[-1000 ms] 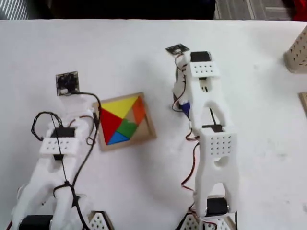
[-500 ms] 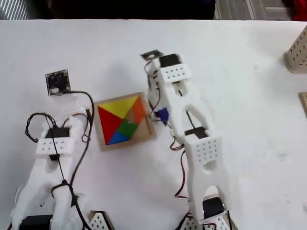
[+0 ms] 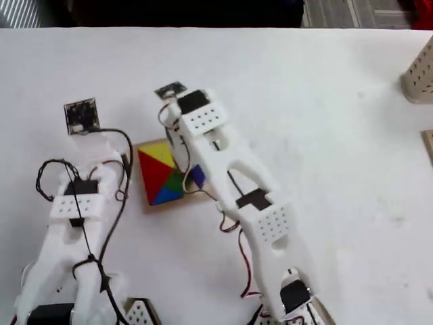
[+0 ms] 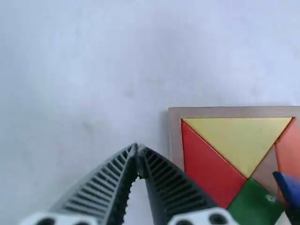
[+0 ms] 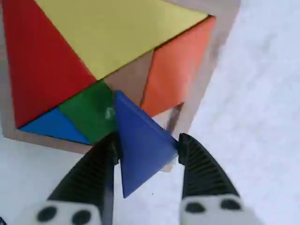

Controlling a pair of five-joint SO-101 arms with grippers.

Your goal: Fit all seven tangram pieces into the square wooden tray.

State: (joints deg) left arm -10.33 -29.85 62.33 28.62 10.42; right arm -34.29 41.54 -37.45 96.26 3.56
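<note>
My R gripper [image 5: 147, 140] pinches the blue triangle [image 5: 138, 150] over the tray [image 5: 225, 28], mid-left of high frame, L gripper [image 4: 138, 157] pressed together; next, prob. turn & lower it into the gap [image 5: 133, 77].

Bright, even light; faint soft shadows

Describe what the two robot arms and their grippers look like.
Both the left arm and the right arm are built from white plastic shells with plates of small holes, black motors at the joints, and loose black and red wires. The left gripper has dark grey ribbed fingers on a white base. The right gripper has dark, ribbed fingers, also on a white base.
</note>
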